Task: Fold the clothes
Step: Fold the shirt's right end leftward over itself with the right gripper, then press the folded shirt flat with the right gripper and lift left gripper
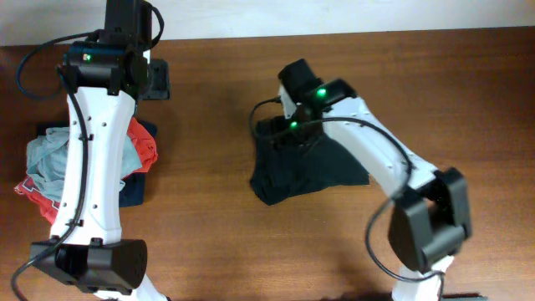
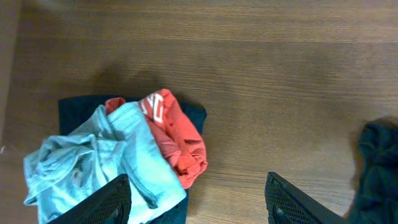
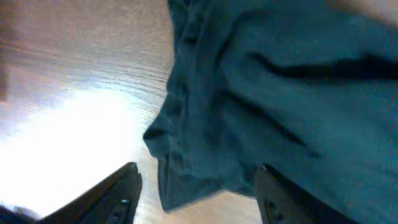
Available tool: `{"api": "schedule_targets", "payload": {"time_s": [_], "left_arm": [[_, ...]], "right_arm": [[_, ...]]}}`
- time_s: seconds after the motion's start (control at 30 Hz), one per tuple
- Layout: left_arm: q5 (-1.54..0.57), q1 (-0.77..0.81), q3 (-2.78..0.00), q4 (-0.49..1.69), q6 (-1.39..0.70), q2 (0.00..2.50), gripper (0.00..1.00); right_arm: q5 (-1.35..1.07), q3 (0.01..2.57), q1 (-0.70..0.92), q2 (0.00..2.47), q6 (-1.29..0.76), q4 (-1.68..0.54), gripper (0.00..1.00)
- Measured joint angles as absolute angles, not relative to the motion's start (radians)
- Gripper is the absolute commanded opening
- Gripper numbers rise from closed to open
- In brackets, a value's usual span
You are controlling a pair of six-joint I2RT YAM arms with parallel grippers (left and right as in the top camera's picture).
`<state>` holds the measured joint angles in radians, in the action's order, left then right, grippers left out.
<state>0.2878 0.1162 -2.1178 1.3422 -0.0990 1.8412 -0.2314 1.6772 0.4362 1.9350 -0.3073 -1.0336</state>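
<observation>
The black T-shirt (image 1: 305,171) lies folded into a rough, rumpled rectangle at the table's middle. My right gripper (image 1: 290,135) hangs over its far left part. In the right wrist view the dark fabric (image 3: 280,93) fills the upper right. A hem corner lies on the table below the parted fingers of my right gripper (image 3: 199,199), and neither finger pinches it. My left gripper (image 1: 155,82) is at the far left, open and empty. In its wrist view it (image 2: 196,205) hovers at the near edge of a clothes pile. The black T-shirt (image 2: 379,168) shows at the right edge.
A pile at the left edge holds a grey-blue garment (image 1: 50,159) (image 2: 106,162), a red-and-white one (image 1: 140,142) (image 2: 177,137) and a navy one (image 1: 134,188) (image 2: 74,109) underneath. Bare wooden table (image 1: 209,201) separates the pile from the T-shirt. The left arm's white link (image 1: 92,167) crosses over the pile.
</observation>
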Motion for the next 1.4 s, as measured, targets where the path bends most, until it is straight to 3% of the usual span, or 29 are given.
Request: {"api": "schedule_targets", "payload": {"time_s": [0.03,0.1,0.27,0.67,0.77,0.93,1.0,1.07,1.2,1.4], "left_arm": [[0.267,0.116,-2.118,1.342,-0.083,1.841,0.62],[0.226,0.116,-2.118,1.342,-0.054,1.841,0.53],[0.117,0.12,-2.118,1.342,0.012,1.841,0.46],[-0.083,0.185,-2.059,1.258,0.056,1.841,0.48],[-0.118,0.213,-2.015,1.24,0.062,1.841,0.48],[-0.142,0.258,-1.963,1.183,0.065,1.841,0.48],[-0.147,0.272,-1.956,1.161,0.067,1.841,0.54],[-0.152,0.277,-1.956,1.141,0.068,1.841,0.57],[-0.155,0.276,-1.955,1.121,0.068,1.841,0.62],[-0.166,0.276,-1.954,1.116,0.068,1.841,0.64]], "right_arm": [[-0.224,1.678,0.418,1.913,-0.302,-1.048,0.3],[-0.219,1.678,0.377,1.89,-0.3,-1.07,0.19],[-0.2,1.636,0.291,1.888,-0.303,-1.07,0.15],[-0.265,1.241,0.381,1.941,-0.363,-0.645,0.13],[-0.306,1.198,0.397,1.941,-0.38,-0.603,0.07],[-0.424,1.193,0.401,1.938,-0.344,-0.59,0.09],[-0.449,1.193,0.402,1.92,-0.331,-0.599,0.19],[-0.466,1.193,0.401,1.88,-0.321,-0.609,0.44],[-0.477,1.193,0.379,1.743,-0.304,-0.64,0.67],[-0.439,1.195,0.255,1.554,-0.261,-0.72,0.81]]}}
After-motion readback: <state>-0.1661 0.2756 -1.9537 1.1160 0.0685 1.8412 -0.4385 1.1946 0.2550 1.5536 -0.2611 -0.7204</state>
